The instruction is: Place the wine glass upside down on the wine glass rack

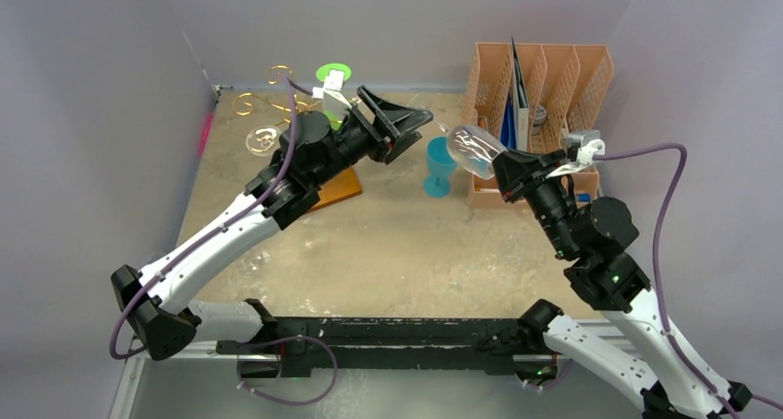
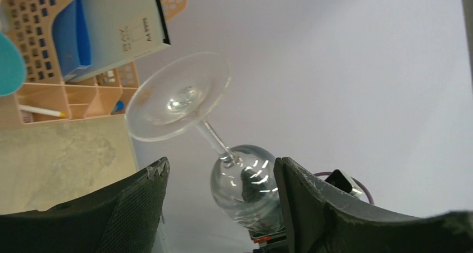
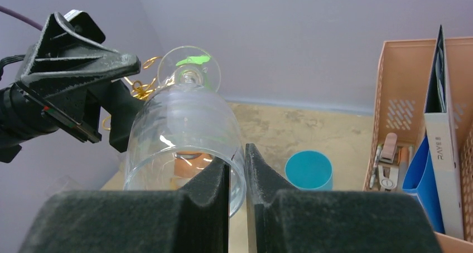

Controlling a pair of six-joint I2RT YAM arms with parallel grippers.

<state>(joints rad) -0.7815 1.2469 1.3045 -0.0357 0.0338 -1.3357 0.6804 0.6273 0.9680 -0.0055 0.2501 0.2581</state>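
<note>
Pale lilac walls close in a mottled tan table [image 1: 397,253]. At the far left corner stands the wine glass rack [image 1: 261,138], its gold curls partly taken by other glasses. The left gripper [image 1: 417,131] reaches rightward with its jaws spread and nothing in them, its tips near the glass's foot [image 2: 178,94]. A blue goblet [image 1: 439,165] stands on the table below. The wine glass [image 1: 473,149] hangs in mid-air, lying almost on its side. The right gripper [image 3: 237,158] is clenched on the bowl's thin wall at the rim. I'd call it light, slick and brittle. The stem [image 2: 215,141] looks the safest hold, taken gently. An orange file organiser [image 1: 540,77] fills the right.
</note>
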